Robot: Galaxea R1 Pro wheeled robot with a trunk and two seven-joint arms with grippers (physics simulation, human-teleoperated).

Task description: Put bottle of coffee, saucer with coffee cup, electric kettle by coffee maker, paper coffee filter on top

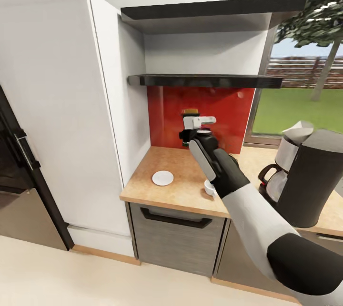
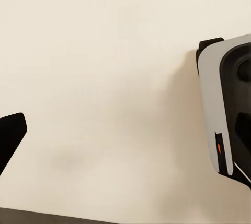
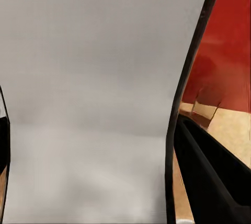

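On the tan speckled bench (image 1: 178, 187), the small round white saucer (image 1: 163, 178) lies flat; right hand (image 1: 193, 131) grip unclear.

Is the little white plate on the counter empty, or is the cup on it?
Empty. The saucer lies bare on the countertop, and the coffee cup stands apart, beside the robot's arm.

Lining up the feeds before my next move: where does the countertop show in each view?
Head view: the countertop runs across the middle, below the red backsplash.
Right wrist view: a small tan patch meeting the red panel.
Shared landmark: the red backsplash, bordering the countertop in both.
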